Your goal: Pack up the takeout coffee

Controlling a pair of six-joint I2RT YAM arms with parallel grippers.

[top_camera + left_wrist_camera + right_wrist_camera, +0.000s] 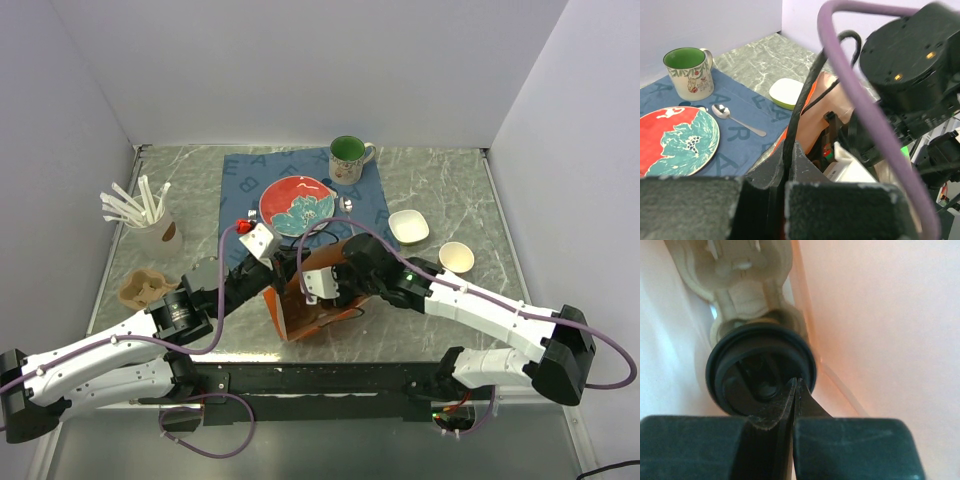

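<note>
Utensil cup: at the upper left of the overhead frame I see a pale cup (158,232) holding white plastic cutlery.
Pulp carrier: a tan moulded tray (140,289) lies just below that cup, at the left edge of the table.
Blue cloth: the cloth (240,190) is spread at upper centre, under the plate.
Red plate: the plate (297,207), with a teal flower, rests on the cloth.
Left gripper: the left gripper (790,161) sits at the paper bag's left rim with its fingers pressed together. It may be pinching the bag's edge, but I cannot tell from its wrist view.
Paper bag: the orange-brown bag (300,322) stands open at centre, between the two arms.
Takeout coffee: the takeout coffee (740,385) is down inside the bag. I see only its round black lid, in the centre of the right wrist view, with a pale moulded pulp piece (740,275) just above it in the frame.
Right gripper: the right gripper (795,389) reaches into the bag with its fingers fully closed on nothing, their tip at the lid's lower right rim.
Green mug: the mug (348,158) stands at the cloth's upper right corner.
Spoon: the spoon (735,119) lies on the cloth just right of the plate.
White dish: the dish (408,226) sits off the cloth, right of centre.
Small cup: a pale lidless cup (456,257) stands to the lower right of the dish.
</note>
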